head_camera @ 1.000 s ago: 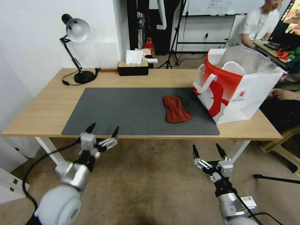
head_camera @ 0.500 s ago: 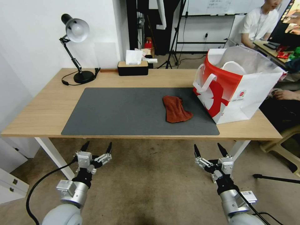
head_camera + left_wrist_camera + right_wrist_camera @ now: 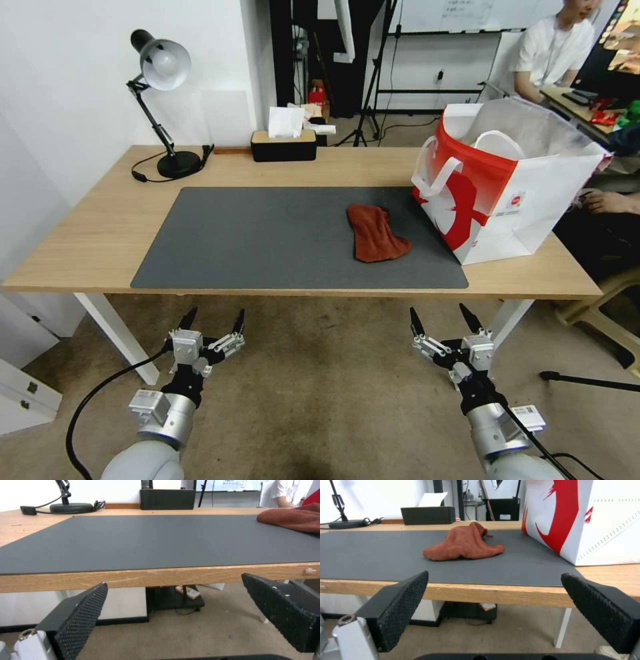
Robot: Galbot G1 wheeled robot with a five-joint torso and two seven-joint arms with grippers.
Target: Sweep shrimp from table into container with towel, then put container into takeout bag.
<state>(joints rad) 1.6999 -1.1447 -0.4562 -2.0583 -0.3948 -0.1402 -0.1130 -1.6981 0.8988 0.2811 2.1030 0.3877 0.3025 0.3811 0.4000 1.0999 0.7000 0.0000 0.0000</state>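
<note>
Wood-top bench (image 3: 87, 247) ahead: rust-red soft towel (image 3: 375, 233) forward-left of my right gripper (image 3: 442, 320), nearer than left gripper (image 3: 215, 321); both fingers wide, empty.

The tall white-and-red paper takeout bag (image 3: 513, 180) hides whatever lies inside; its top is cut off in the right wrist view.

A rust-red towel (image 3: 375, 233) is seen crumpled on the dark grey mat (image 3: 267, 233) of the light wood worktop (image 3: 87, 227), toward the mat's right side. The takeout bag (image 3: 513, 180), white with a red side panel and white loop handles, is stood upright and open just right of the towel, its base overlapping the mat's right edge.
</note>
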